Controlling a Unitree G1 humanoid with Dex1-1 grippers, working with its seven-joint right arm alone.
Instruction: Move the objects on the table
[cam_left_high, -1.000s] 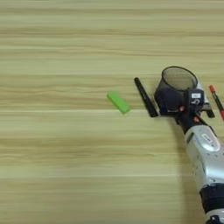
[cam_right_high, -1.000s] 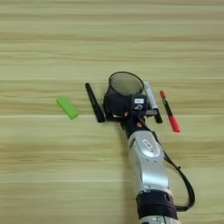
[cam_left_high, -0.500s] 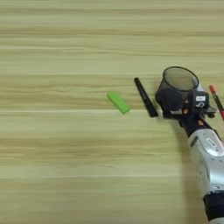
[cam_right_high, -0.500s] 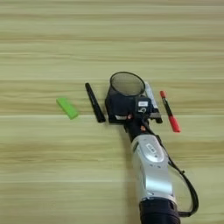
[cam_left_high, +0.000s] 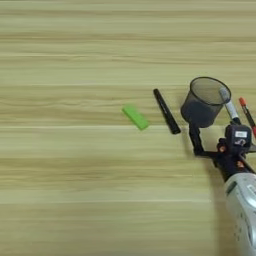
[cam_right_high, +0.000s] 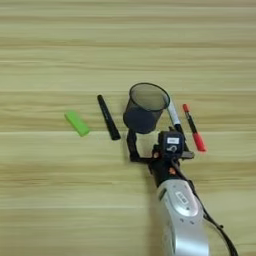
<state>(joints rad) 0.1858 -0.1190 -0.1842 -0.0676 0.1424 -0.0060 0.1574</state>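
While the silver forearm (cam_right_high: 182, 220) reaches in from the bottom edge, the gripper (cam_right_high: 152, 142) sits just in front of the mesh pen cup (cam_right_high: 144, 107). Its two black fingers stand spread apart: the left finger (cam_right_high: 132, 146) points up at the near side of the cup, whether touching it I cannot tell, and the other is mostly hidden behind the gripper's body. They hold nothing. The cup stands upright on the wooden table (cam_right_high: 60, 195). A black marker (cam_right_high: 108, 117) lies flat just left of the cup, and a white marker (cam_right_high: 173, 114) lies against its right side. Beside that lies a red pen (cam_right_high: 193, 128). Further left rests a small green block (cam_right_high: 77, 123).
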